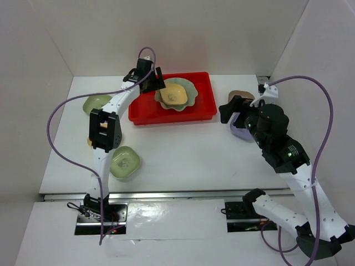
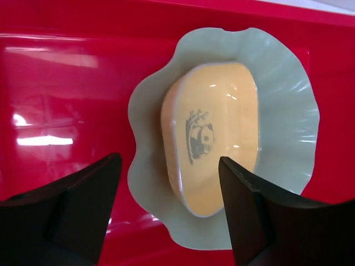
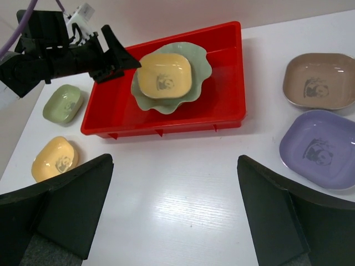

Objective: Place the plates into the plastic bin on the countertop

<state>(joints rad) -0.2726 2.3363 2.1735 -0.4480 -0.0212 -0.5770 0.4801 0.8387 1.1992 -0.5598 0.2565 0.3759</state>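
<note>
I see the white worktop [image 1: 194, 155] closed in by white walls. Toward its far side lies the red bin [image 1: 204, 95], wider than any dish. Inside it sits the pale-green scalloped plate [image 3: 198, 61], and a yellow plate [image 3: 165, 76] with a panda print is nested in its middle.

The other dishes are out on the worktop. Right of the bin, the beige plate [image 3: 319, 81] and the lavender plate [image 3: 319, 147] lie just beside each other, the beige one farther back. Left of the bin is a green plate [image 3: 63, 104], and nearer to me a second yellow plate [image 3: 54, 159], which my left arm mostly covers in the top view. Another green plate [image 1: 125, 162] lies beside that arm, close to the near edge.

My left gripper [image 2: 168, 160] hangs over the left part of the bin, jaws spread wide and holding nothing. My right gripper [image 3: 173, 166] is also wide apart and unladen, by the lavender plate.
</note>
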